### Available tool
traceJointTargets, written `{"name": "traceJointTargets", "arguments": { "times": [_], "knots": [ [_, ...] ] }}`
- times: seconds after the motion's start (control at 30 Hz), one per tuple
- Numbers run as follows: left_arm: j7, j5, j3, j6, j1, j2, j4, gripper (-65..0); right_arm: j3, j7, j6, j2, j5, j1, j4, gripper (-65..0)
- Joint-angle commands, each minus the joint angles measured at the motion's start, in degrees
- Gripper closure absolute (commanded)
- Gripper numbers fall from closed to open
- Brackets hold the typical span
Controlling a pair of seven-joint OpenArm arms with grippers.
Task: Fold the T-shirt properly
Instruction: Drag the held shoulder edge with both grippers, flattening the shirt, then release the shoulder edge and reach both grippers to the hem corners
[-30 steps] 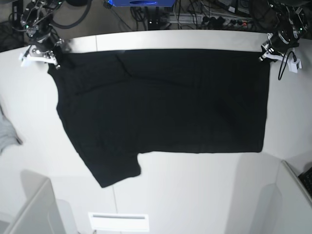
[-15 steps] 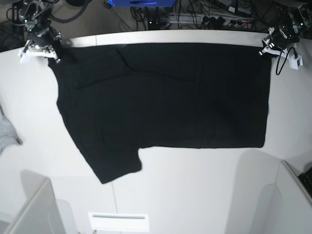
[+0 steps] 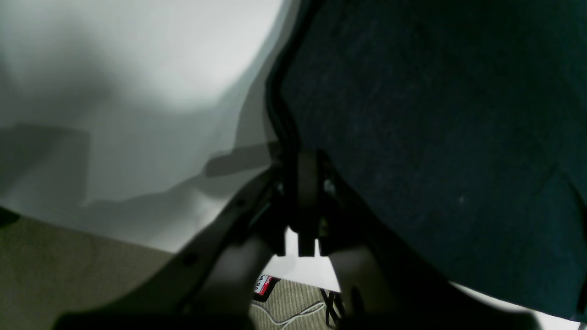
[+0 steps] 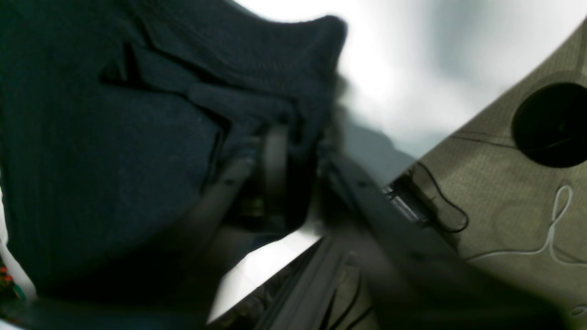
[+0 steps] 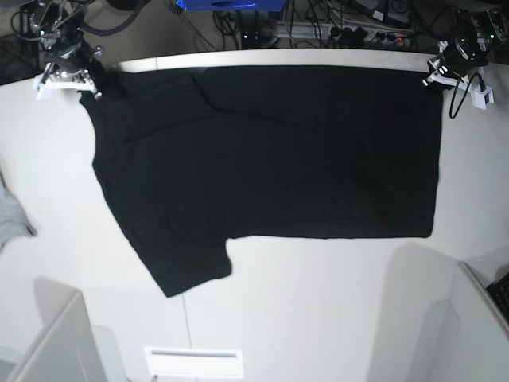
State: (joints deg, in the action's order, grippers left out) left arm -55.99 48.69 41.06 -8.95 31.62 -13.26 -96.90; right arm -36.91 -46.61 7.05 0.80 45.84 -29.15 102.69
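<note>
I am clamping my left jaws (image 3: 300, 201) on the T-shirt (image 5: 270, 151); my right jaws' (image 4: 293, 183) grip is unclear, so the upper-left corner may be slipping free.

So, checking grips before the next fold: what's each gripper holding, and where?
Left gripper pinches the T-shirt at a near corner; the right gripper's hold is unclear.

Left end effector (image 3: 305, 201) pinched shut; right end effector (image 4: 293, 183) with jaws slightly parted, both arms drawn back.

The right gripper (image 4: 293, 151) was blurred, its jaws seemingly buried in folds of the T-shirt (image 4: 105, 151).
</note>
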Motion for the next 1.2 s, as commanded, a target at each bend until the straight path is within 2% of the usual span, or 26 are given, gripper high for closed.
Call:
{"name": "traceJointTargets", "arguments": {
  "times": [0.0, 0.03, 0.07, 0.17, 0.23, 0.27, 0.33, 0.4, 0.5, 0.6, 0.67, 0.77, 0.87, 1.0, 1.17],
  "knots": [
    [0.6, 0.6, 0.5, -0.1, 0.3, -0.9, -1.0, 0.0, -0.4, 0.5, 0.1, -0.7, 0.4, -0.3, 1.1, -24.0],
    [0.6, 0.6, 0.5, -0.1, 0.4, -0.9, -1.0, -2.5, -0.5, 0.5, 0.1, -0.7, 0.4, -0.3, 1.3, -30.2],
    [0.6, 0.6, 0.6, -0.1, 0.8, -0.9, -1.0, -11.2, -1.2, 0.6, 0.1, -0.7, 0.4, -0.4, 1.6, -33.9],
    [0.6, 0.6, 1.1, -0.1, 1.4, -0.9, -1.5, -34.7, -4.2, 0.5, 0.0, -0.5, 0.4, -0.4, 3.5, -34.7],
    [0.6, 0.6, 4.4, -0.1, 1.5, -0.7, -2.7, -45.9, -6.1, 0.5, 0.0, -0.6, 0.4, -0.3, 5.1, -34.7],
    [0.6, 0.6, 6.3, -0.1, 1.4, -0.6, -3.0, -49.2, -6.9, 0.5, -0.1, -0.8, 0.4, 0.0, 5.7, -34.7],
    [0.6, 0.6, 9.4, -0.1, 0.4, -0.9, -3.3, -50.2, -7.9, 0.5, -0.1, -1.5, 0.3, 1.5, 5.9, -34.7],
    [0.6, 0.3, 11.8, -0.1, -2.4, -1.2, -3.1, -50.2, -8.0, 0.5, -0.2, -4.1, 0.1, 3.3, 5.7, -34.7],
    [0.6, 0.2, 12.8, -0.1, -7.0, -4.5, -2.8, -50.2, -6.1, 0.5, -0.3, -6.7, 0.1, 7.7, 3.4, -34.8],
    [0.6, -0.2, 9.2, 0.2, -12.4, -8.3, -2.7, -50.2, -2.6, 0.5, -1.8, -9.9, 0.1, 12.7, -0.8, -34.8],
    [0.8, -3.5, 5.2, 0.2, -16.5, -9.4, -2.6, -50.2, -0.2, 0.5, -3.7, -10.9, 0.1, 15.7, -2.3, -34.8],
    [0.7, -11.8, 0.0, 0.0, -23.5, -9.4, -0.6, -50.2, 3.6, 0.5, -4.1, -11.2, 0.0, 19.6, -2.4, -34.8],
    [0.7, -16.5, -4.4, 0.0, -28.8, -9.3, 1.8, -50.2, 7.3, 0.5, -4.1, -13.0, 0.0, 23.8, -4.0, -34.8],
    [0.9, -17.3, -8.8, 0.0, -34.0, -9.6, 6.7, -50.2, 14.2, 0.8, -4.8, -17.2, -0.1, 31.8, -13.1, -34.8],
    [0.9, -17.3, -9.9, 0.0, -37.2, -9.6, 10.7, -50.2, 24.1, 7.7, -11.0, -22.4, -0.1, 41.3, -28.0, -34.8]
  ]
}}
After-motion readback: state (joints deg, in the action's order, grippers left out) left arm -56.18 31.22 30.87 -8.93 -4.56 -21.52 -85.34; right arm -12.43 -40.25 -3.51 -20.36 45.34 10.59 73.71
